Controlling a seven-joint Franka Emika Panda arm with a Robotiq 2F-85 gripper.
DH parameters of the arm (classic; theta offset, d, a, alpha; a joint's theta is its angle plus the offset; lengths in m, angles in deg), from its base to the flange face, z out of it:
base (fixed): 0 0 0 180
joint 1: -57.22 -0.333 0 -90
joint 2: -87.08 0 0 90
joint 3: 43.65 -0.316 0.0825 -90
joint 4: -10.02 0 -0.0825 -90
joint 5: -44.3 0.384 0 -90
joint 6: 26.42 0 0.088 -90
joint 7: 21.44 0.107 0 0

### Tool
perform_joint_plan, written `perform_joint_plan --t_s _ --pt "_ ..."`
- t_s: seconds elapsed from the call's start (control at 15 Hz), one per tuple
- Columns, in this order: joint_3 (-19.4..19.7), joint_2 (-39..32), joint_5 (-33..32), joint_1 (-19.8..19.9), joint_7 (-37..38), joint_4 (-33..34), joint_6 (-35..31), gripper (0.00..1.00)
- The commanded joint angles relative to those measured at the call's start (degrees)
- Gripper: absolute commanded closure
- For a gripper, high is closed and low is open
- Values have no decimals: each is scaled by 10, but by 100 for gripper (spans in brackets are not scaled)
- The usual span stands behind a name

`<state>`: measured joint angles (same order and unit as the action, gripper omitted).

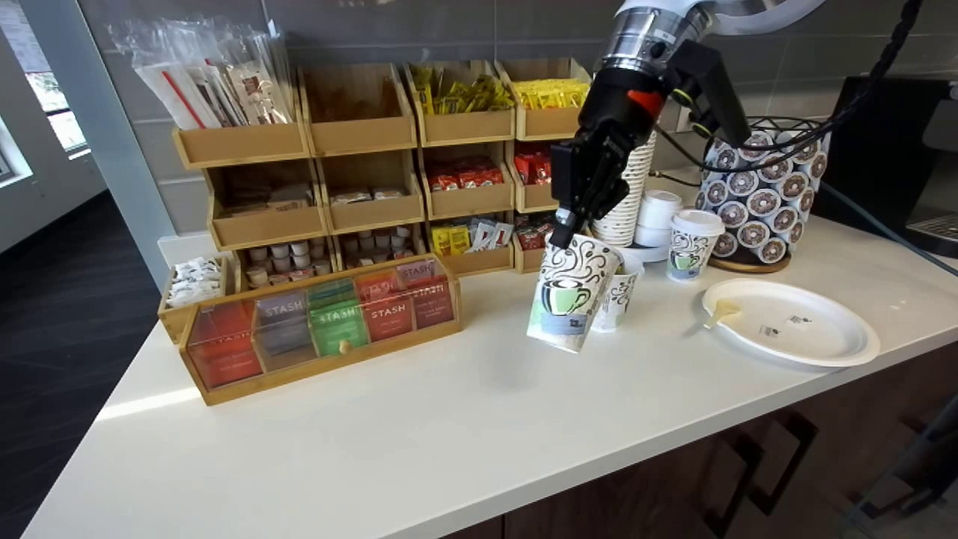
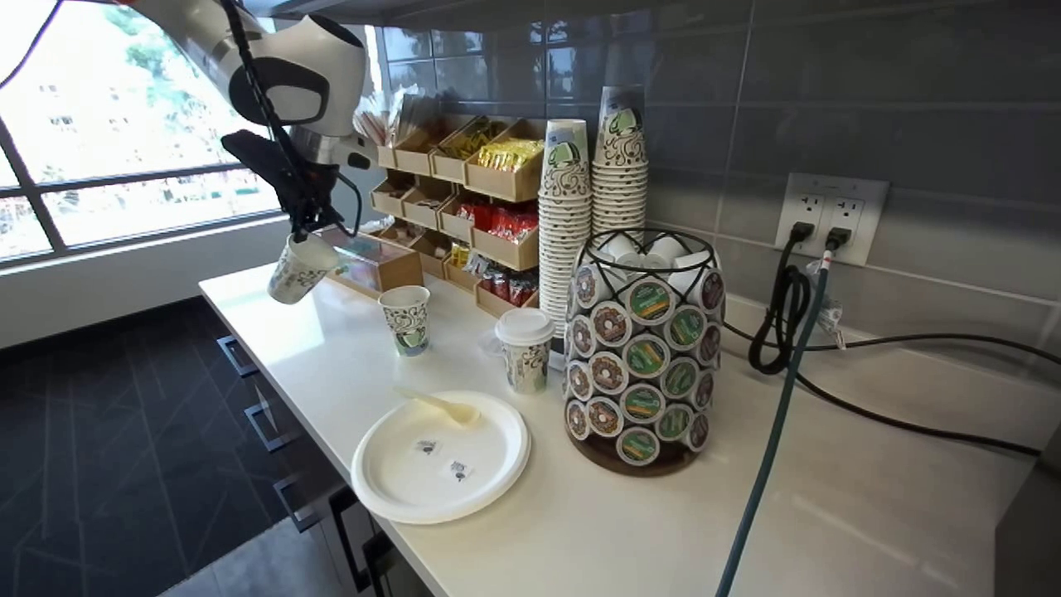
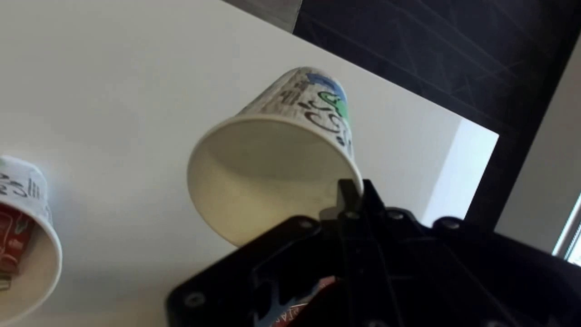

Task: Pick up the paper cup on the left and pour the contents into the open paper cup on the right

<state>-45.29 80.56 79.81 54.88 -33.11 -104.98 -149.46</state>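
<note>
The held paper cup (image 1: pixel 569 296) has a swirl and green mug print. My gripper (image 1: pixel 566 230) is shut on its rim and holds it tilted above the counter, as also seen in an exterior view (image 2: pixel 302 267). In the wrist view the fingertips (image 3: pixel 355 193) pinch the rim of this cup (image 3: pixel 272 163), and the visible inside shows no contents. The open paper cup (image 2: pixel 406 319) stands upright on the counter. It is partly hidden behind the held cup in an exterior view (image 1: pixel 616 303). In the wrist view this cup (image 3: pixel 27 186) holds a red packet.
A lidded paper cup (image 2: pixel 525 352) stands near the open cup. A white plate (image 1: pixel 793 337) with a spoon lies farther along. A pod carousel (image 2: pixel 642 365), stacked cups (image 2: pixel 565 240), a tea box (image 1: pixel 329 329) and wooden condiment bins (image 1: pixel 359 138) also stand on the counter.
</note>
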Motion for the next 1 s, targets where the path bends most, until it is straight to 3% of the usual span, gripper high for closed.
perform_joint_plan --t_s 0.0,0.33,0.67,0.73,0.93 --pt "-24 12 -74 -22 -6 -35 -96 99" --pt "-44 -14 -205 -41 0 -50 -227 99" --pt "-29 -61 -394 -58 35 -64 -367 99" --pt "-18 -73 -445 -65 53 -65 -395 99" --pt "79 -107 -585 -141 101 -53 -443 99"
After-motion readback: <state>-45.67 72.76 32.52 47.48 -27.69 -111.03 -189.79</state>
